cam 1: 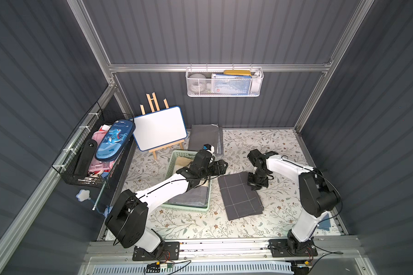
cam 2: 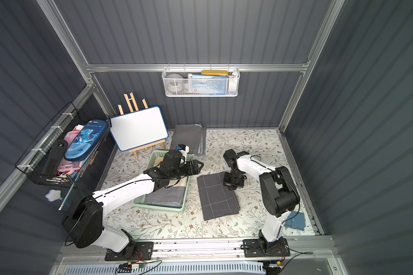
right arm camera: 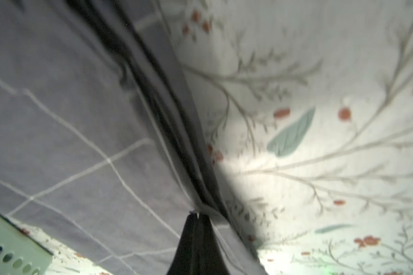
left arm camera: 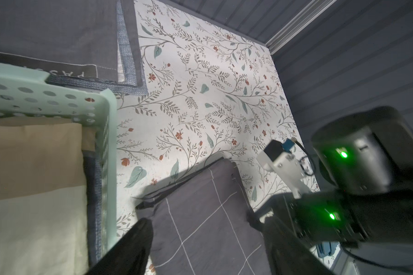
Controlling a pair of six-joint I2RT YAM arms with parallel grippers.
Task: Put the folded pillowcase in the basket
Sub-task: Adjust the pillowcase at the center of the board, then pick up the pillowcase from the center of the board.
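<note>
Closest to the right wrist lens, the right gripper (right arm camera: 197, 217) is closed to a pinch on the layered edge of the dark grey folded pillowcase with thin white grid lines (cam 1: 239, 197), on the side away from the basket. That pillowcase lies flat on the floral-covered worktop (cam 1: 196, 226), just beside the shallow pale mint-green perforated plastic basket (cam 1: 188, 208), with a strip of worktop showing between them in both top views. Left gripper (cam 1: 221, 167) hangs with jaws wide and empty above the gap between basket and pillowcase, towards their far corners. The basket already holds folded cream and grey linen (cam 1: 188, 196), partly hidden by the left arm. Assessment: the grasp is half made and the cloth is not yet lifted. Recommended: bring the left gripper down on the basket-side edge, taking all layers, opposite the right pinch. Raise both ends level so the fold does not open, clear the basket wall before moving across, lower flat onto the linen, then release. Risk: a one-sided lift would likely let the layers slide apart or drag on the rim.
</note>
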